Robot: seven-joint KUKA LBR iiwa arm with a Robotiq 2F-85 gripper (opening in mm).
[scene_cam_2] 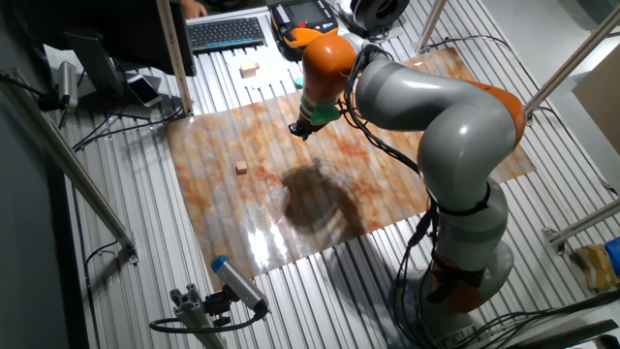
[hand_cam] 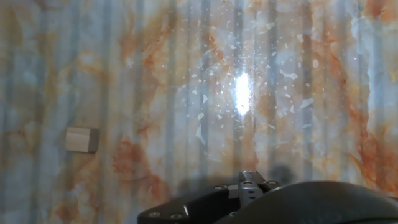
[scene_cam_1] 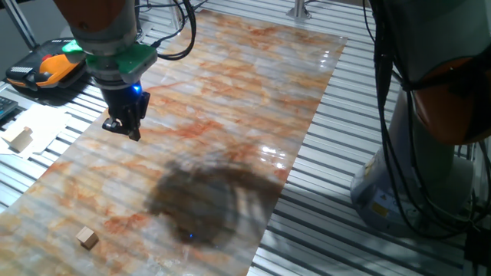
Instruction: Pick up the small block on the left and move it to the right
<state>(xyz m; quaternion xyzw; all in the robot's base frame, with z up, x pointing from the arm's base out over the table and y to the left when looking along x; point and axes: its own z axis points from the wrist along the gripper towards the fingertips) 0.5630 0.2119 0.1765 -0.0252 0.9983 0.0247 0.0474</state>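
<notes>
Gripper: the gripper (scene_cam_1: pixel 125 126) hangs above the marbled sheet, fingers pointing down, with nothing between them; the fingers sit close together, but whether they are fully clenched cannot be told from these views. In the other fixed view it (scene_cam_2: pixel 299 129) shows as a dark tip under the green collar of the arm.

Small block: the small block (scene_cam_1: pixel 87 238) lies alone on the marbled sheet, near one end of it and well apart from the gripper. The other fixed view shows it (scene_cam_2: pixel 241 168) close to the sheet's edge, beside the arm's dark shadow. In the hand view it (hand_cam: pixel 82 139) sits at the left, flat on the surface, one pale face lit and one side shaded.

Marbled sheet: an orange-veined glossy sheet (scene_cam_1: pixel 245 100) covers the middle of the desk; the arm's dark shadow falls on it, and light glares off it.

Desk: the desk (scene_cam_1: pixel 337 192) is made of ribbed metal slats that show around the sheet.

Arm: the grey and orange arm (scene_cam_2: pixel 436 116) bends over the sheet from its base at the desk's side.

Larger block: a pale wooden block (scene_cam_1: pixel 21 139) rests on white paper off the sheet, far from the small block.

Other items: a keyboard (scene_cam_2: pixel 226 33) and an orange-and-black handset (scene_cam_1: pixel 46 69) lie beyond the sheet.
</notes>
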